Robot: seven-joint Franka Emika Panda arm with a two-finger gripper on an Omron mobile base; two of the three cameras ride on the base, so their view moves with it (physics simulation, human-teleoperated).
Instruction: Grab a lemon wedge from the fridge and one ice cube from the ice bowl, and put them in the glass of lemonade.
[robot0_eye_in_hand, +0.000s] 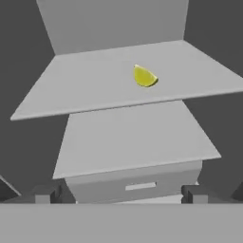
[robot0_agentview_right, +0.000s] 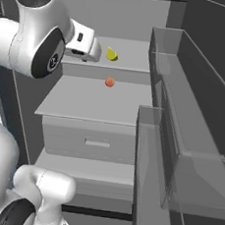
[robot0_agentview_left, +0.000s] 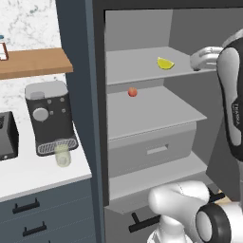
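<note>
The white arm's two-finger gripper is poorly shown from the base cameras: in the left base view the hand is half hidden behind the arm's own dark-jointed link at the right edge, and in the right base view the big shoulder joint covers most of it, so the fingertips are clear only in the hand view, where they stand far apart at the bottom with nothing between them, the jaws spread wide and empty. The tall grey fridge stands with its door swung open, its top and lower part cut off by the frame edges. The small bright yellow crescent-shaped lemon wedge lies on the upper grey shelf, toward its middle, apart from the gripper, which is still out in front of the shelf, some way short of it. A small red round fruit sits on the shelf below, probably near the back, though depth is hard to judge. The small clear glass of pale yellow-green lemonade stands on the white counter, touching or just in front of the black and grey coffee machine.
</note>
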